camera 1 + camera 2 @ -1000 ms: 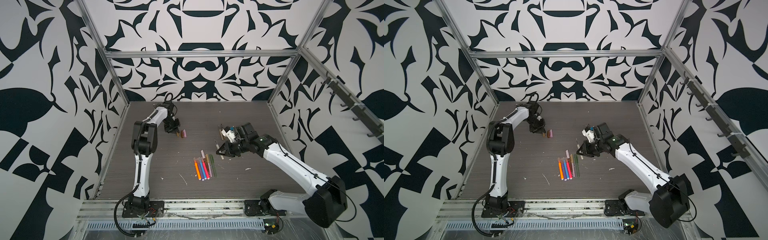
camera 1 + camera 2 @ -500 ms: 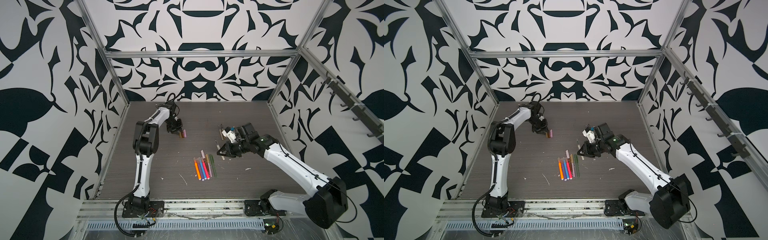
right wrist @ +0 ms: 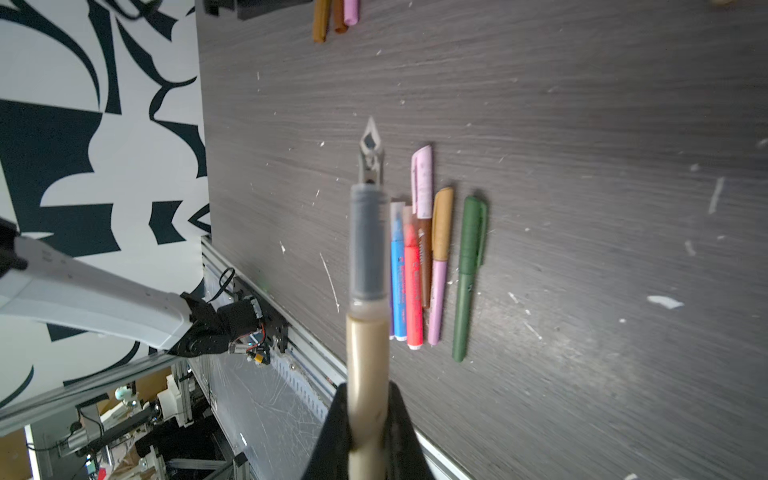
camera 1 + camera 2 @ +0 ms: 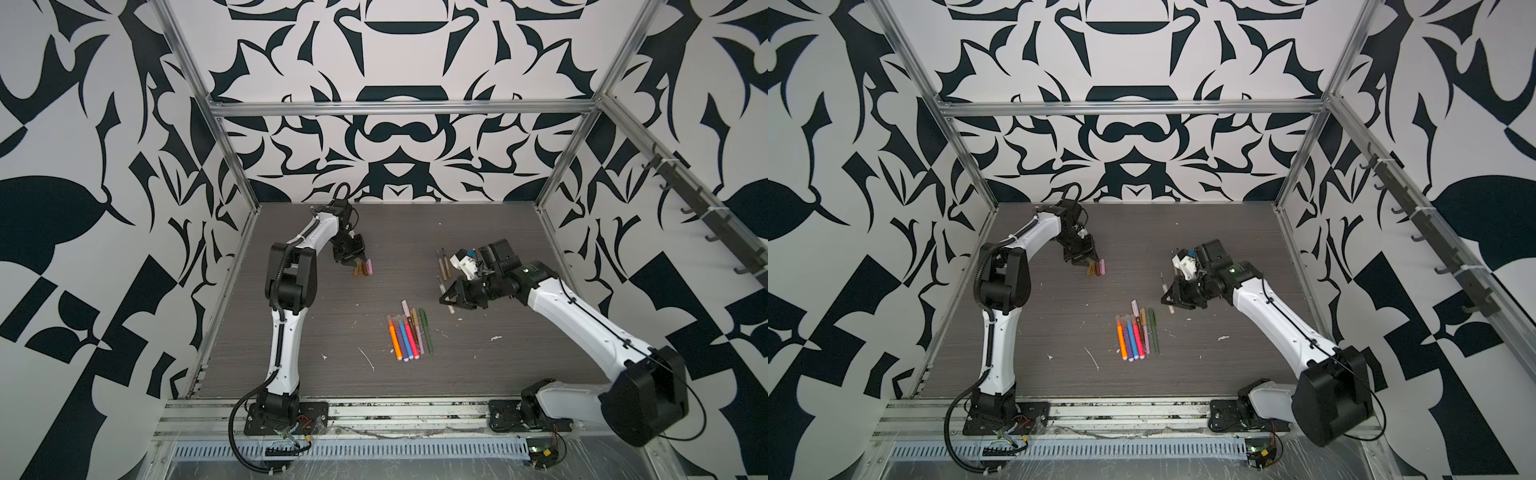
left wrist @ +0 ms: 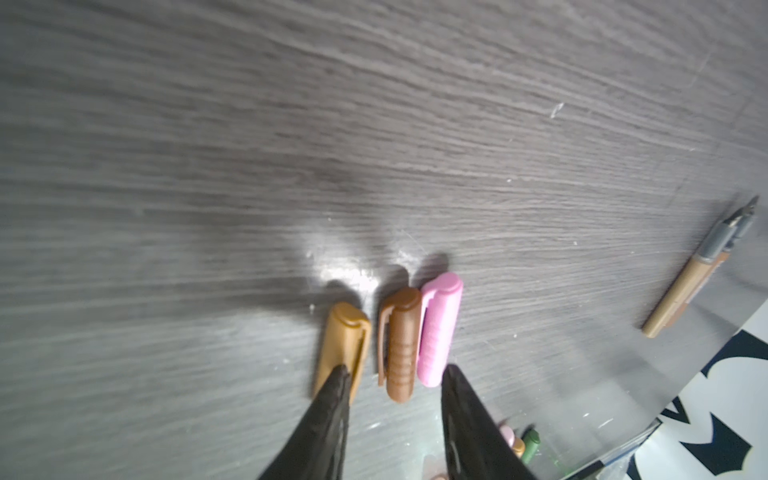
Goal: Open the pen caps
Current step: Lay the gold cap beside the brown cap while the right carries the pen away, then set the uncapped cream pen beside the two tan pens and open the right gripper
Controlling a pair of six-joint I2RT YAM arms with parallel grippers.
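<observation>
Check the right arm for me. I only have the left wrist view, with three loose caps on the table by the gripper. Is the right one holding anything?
Observer: Yes. The right gripper is shut on a beige pen.
Operator: Capped?
Observer: No, its nib is bare.
Operator: What's left to open?
Observer: A row of capped pens lies in the middle of the table.

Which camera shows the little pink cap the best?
The left wrist view: the pink cap lies close up and sharp, against the brown cap. In both top views it is only a tiny pink speck. The right wrist view catches just part of it at the picture's edge.
</observation>
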